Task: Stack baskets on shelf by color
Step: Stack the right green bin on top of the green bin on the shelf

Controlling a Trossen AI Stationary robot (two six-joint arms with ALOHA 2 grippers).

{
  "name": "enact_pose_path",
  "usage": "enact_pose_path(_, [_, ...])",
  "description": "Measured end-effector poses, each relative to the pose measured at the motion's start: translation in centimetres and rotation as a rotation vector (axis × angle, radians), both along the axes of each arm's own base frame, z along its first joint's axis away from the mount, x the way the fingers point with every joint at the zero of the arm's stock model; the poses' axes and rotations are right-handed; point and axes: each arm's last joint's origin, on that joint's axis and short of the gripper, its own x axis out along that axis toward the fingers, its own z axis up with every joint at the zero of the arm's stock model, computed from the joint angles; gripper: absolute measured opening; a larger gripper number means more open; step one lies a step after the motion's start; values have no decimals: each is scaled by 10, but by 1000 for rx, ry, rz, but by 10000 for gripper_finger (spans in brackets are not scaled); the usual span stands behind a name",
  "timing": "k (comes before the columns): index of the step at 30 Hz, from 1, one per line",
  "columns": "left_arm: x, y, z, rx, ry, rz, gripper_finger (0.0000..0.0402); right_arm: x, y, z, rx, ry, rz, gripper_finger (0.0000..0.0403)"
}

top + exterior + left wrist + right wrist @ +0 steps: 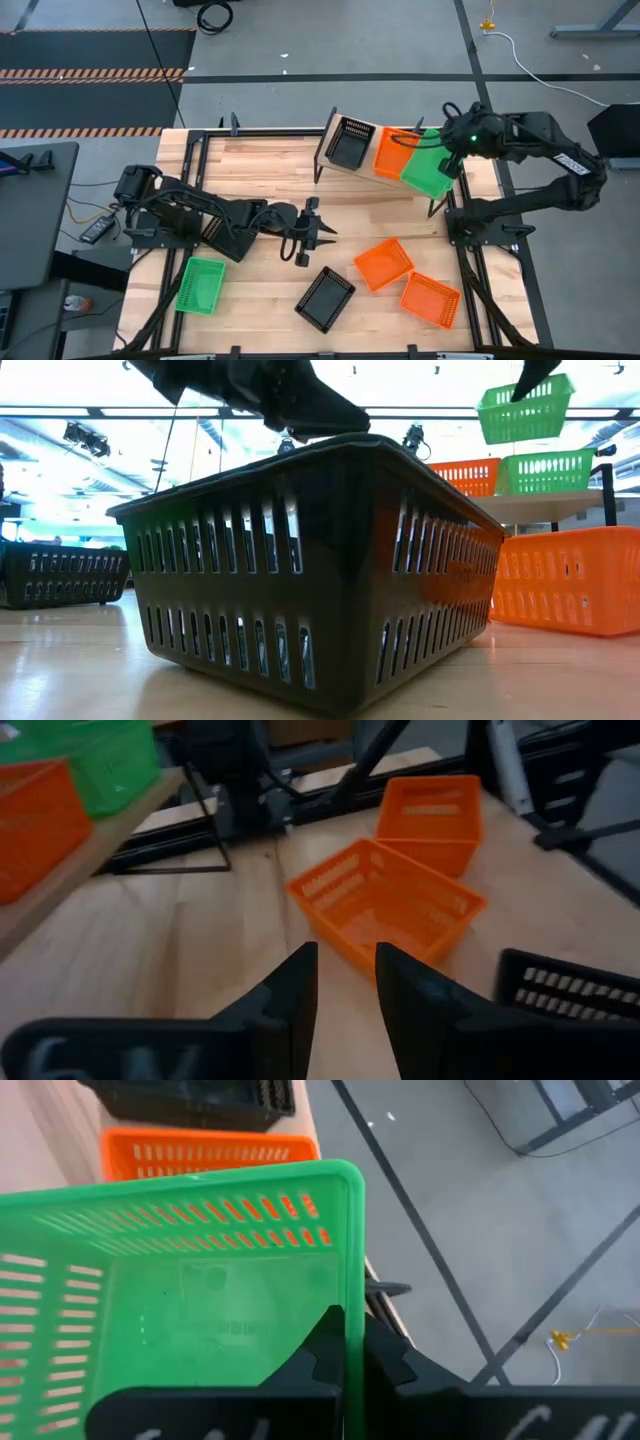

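Note:
The shelf (335, 128) stands at the table's far edge and carries a black basket (350, 143), an orange basket (390, 150) and a green basket (548, 470). My right gripper (347, 1330) is shut on a second green basket (525, 410), which hangs in the air above the green one on the shelf. My left gripper (310, 238) hovers open over the middle of the table and points at two orange baskets (385, 900) (430, 815). A black basket (325, 298) and a green basket (200, 285) rest on their bases on the table. My right gripper pinches the rim of one side wall (350, 1280) of the green basket, one finger inside and one outside. The basket is lifted clear and sits above the green basket on the shelf, tilted.
The shelf's thin black legs (320, 165) stand on the slatted tabletop. Black frame rails run along the table's left and right sides (470, 260). Bare wood lies between the shelf and my left gripper (270, 175). In the low view a dark basket (60, 575) sits far left.

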Motion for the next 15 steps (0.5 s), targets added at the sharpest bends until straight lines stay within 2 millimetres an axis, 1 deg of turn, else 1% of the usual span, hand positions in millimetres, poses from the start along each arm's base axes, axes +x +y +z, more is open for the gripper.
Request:
enact_pose_path(4, [-4, 3, -8, -29, -5, -4, 110, -11, -5, 1, 19, 19, 30, 9])
enact_pose_path(8, [-4, 6, -8, -33, -5, 3, 110, -18, -12, 3, -9, 57, 24, 9])
enact_pose_path(15, [-4, 4, -8, -58, -2, 6, 110, -17, -25, 2, 16, 79, 66, 8])
